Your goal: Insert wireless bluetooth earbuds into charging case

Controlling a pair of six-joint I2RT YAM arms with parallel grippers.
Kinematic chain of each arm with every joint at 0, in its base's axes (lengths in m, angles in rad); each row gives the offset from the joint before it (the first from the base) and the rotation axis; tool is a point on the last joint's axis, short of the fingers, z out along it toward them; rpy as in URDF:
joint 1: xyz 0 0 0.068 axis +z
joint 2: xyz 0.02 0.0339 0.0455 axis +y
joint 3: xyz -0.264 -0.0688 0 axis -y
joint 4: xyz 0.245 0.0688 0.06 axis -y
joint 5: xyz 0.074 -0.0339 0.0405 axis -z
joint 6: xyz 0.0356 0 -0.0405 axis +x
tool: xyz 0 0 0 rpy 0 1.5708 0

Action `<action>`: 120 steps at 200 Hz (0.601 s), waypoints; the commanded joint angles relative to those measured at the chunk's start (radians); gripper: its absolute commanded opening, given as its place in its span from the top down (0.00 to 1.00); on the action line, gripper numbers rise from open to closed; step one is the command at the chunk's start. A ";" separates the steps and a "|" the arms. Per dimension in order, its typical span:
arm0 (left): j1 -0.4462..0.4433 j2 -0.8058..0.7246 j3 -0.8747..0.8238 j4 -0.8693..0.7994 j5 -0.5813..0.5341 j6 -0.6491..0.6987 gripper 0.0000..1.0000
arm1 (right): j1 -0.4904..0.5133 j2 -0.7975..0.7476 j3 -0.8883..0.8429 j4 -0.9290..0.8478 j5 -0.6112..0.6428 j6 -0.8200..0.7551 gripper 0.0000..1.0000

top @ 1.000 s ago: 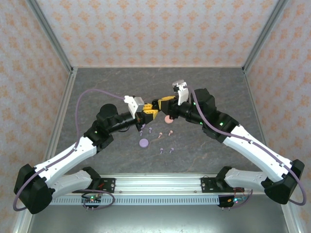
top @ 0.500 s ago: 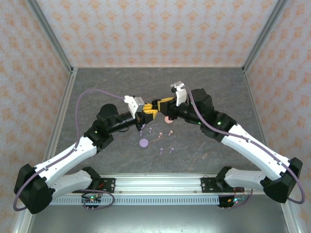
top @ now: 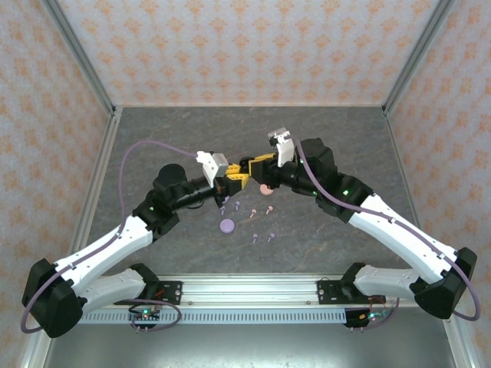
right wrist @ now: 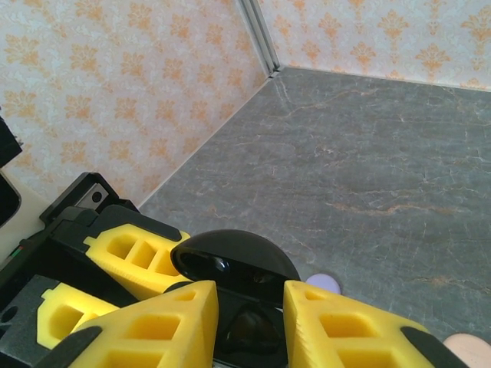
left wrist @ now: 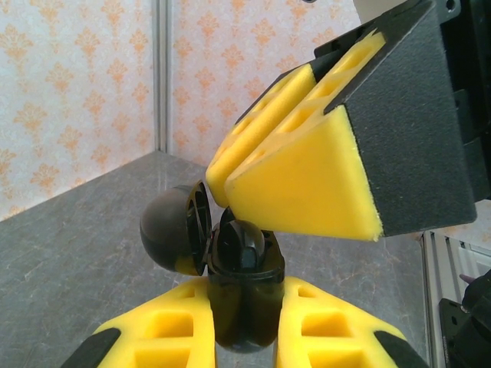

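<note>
Clamping the open charging case (left wrist: 245, 257) above the worktop (top: 153, 130) centre, the left gripper (left wrist: 245, 310) grips firmly. The right gripper's (right wrist: 249, 300) hold cannot be determined. Misaligned release could drop a bud among the loose earbuds (top: 255, 215).
</note>
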State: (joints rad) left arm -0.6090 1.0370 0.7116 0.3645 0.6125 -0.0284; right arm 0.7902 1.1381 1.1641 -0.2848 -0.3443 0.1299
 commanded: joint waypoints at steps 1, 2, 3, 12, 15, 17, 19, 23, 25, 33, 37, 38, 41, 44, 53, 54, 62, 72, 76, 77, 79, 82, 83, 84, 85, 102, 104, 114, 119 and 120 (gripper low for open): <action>-0.011 -0.006 0.015 0.056 -0.003 -0.002 1.00 | 0.006 0.001 0.056 -0.030 -0.028 -0.003 0.67; -0.012 -0.005 0.015 0.056 -0.003 -0.002 1.00 | 0.006 0.001 0.057 -0.030 -0.028 -0.003 0.67; -0.012 -0.006 0.015 0.056 -0.003 -0.002 1.00 | 0.006 0.000 0.059 -0.031 -0.027 -0.003 0.67; -0.012 -0.008 0.015 0.056 -0.002 -0.002 1.00 | 0.006 0.000 0.073 -0.038 -0.022 -0.003 0.64; -0.012 -0.008 0.015 0.055 -0.002 -0.002 1.00 | 0.005 0.000 0.080 -0.042 -0.020 -0.005 0.63; -0.012 -0.009 0.015 0.056 -0.002 -0.003 1.00 | 0.005 -0.001 0.084 -0.044 -0.018 -0.004 0.63; -0.012 -0.009 0.014 0.056 -0.002 -0.002 1.00 | 0.004 0.000 0.087 -0.047 -0.016 -0.005 0.62; -0.012 -0.009 0.014 0.056 -0.002 -0.002 1.00 | 0.003 -0.002 0.096 -0.054 -0.010 -0.006 0.61; -0.012 -0.010 0.015 0.056 -0.002 -0.002 1.00 | 0.003 -0.002 0.100 -0.055 -0.008 -0.006 0.61; -0.012 -0.012 0.013 0.056 -0.002 -0.002 1.00 | -0.002 -0.003 0.118 -0.067 -0.007 -0.007 0.59; -0.012 -0.012 0.014 0.056 -0.002 -0.002 1.00 | -0.006 -0.005 0.125 -0.070 -0.009 -0.009 0.58; -0.012 -0.012 0.014 0.056 -0.001 -0.002 1.00 | -0.007 -0.005 0.127 -0.071 -0.009 -0.009 0.58; -0.012 -0.014 0.014 0.056 -0.002 -0.002 1.00 | -0.009 -0.007 0.133 -0.073 -0.011 -0.010 0.56; -0.012 -0.014 0.013 0.055 -0.002 -0.003 1.00 | -0.012 -0.008 0.136 -0.074 -0.012 -0.009 0.55; -0.012 -0.018 0.012 0.056 -0.002 -0.004 1.00 | -0.024 -0.014 0.148 -0.078 -0.015 -0.008 0.52; -0.012 -0.018 0.012 0.056 -0.001 -0.003 1.00 | -0.027 -0.014 0.148 -0.078 -0.016 -0.007 0.51; -0.012 -0.022 0.011 0.055 -0.002 -0.002 1.00 | -0.045 -0.017 0.155 -0.084 -0.030 -0.005 0.47; -0.012 -0.027 0.008 0.056 -0.002 0.000 1.00 | -0.078 -0.020 0.159 -0.096 -0.057 0.001 0.40; -0.012 -0.030 0.006 0.056 -0.002 0.001 1.00 | -0.093 -0.020 0.157 -0.099 -0.071 0.003 0.37; -0.012 -0.030 0.006 0.056 -0.002 0.001 1.00 | -0.097 -0.020 0.156 -0.099 -0.077 0.005 0.36; -0.012 -0.031 0.005 0.056 -0.001 0.001 1.00 | -0.106 -0.020 0.155 -0.100 -0.087 0.007 0.34; -0.012 -0.033 0.002 0.057 0.000 0.001 1.00 | -0.120 -0.019 0.153 -0.103 -0.106 0.009 0.33; -0.012 -0.033 0.002 0.058 0.000 0.001 1.00 | -0.124 -0.019 0.152 -0.103 -0.113 0.010 0.32; -0.012 -0.034 0.002 0.058 0.000 0.001 1.00 | -0.129 -0.019 0.151 -0.104 -0.120 0.011 0.32; -0.012 -0.034 0.001 0.058 0.000 0.001 1.00 | -0.133 -0.018 0.150 -0.104 -0.126 0.011 0.32; -0.012 -0.043 -0.007 0.064 0.001 0.001 1.00 | -0.215 -0.008 0.126 -0.086 -0.268 0.052 0.23; -0.012 -0.044 -0.008 0.065 0.002 0.000 1.00 | -0.225 -0.007 0.120 -0.079 -0.294 0.058 0.22; -0.012 -0.048 -0.008 0.070 0.008 -0.002 1.00 | -0.269 0.006 0.099 -0.048 -0.410 0.092 0.20; -0.012 -0.049 -0.008 0.070 0.012 -0.002 1.00 | -0.279 0.013 0.091 -0.035 -0.463 0.103 0.18; -0.012 -0.050 -0.008 0.071 0.013 -0.002 1.00 | -0.280 0.015 0.089 -0.032 -0.478 0.105 0.18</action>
State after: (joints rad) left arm -0.6090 1.0218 0.7101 0.3721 0.6121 -0.0284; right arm 0.5709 1.1370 1.2873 -0.3588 -0.5430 0.1642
